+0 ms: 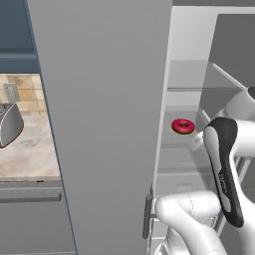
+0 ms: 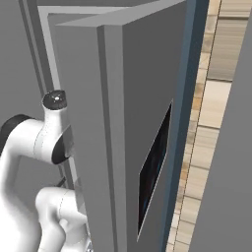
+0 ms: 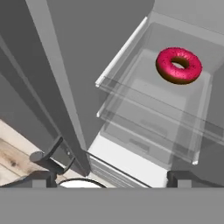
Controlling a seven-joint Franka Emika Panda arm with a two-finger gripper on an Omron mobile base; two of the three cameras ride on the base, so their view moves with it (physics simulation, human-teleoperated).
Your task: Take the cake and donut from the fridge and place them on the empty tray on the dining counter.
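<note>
Lying flat on a glass fridge shelf, donut hole facing up, hand fingers spread apart, empty.

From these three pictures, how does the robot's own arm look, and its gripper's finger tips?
The glossy white rounded arm is built of thick tube-like segments. One link carries a long black band with small pale lettering, too small to read. A joint has a dark round cap. The gripper ends in two small dark blocky finger tips. No cables show.
</note>
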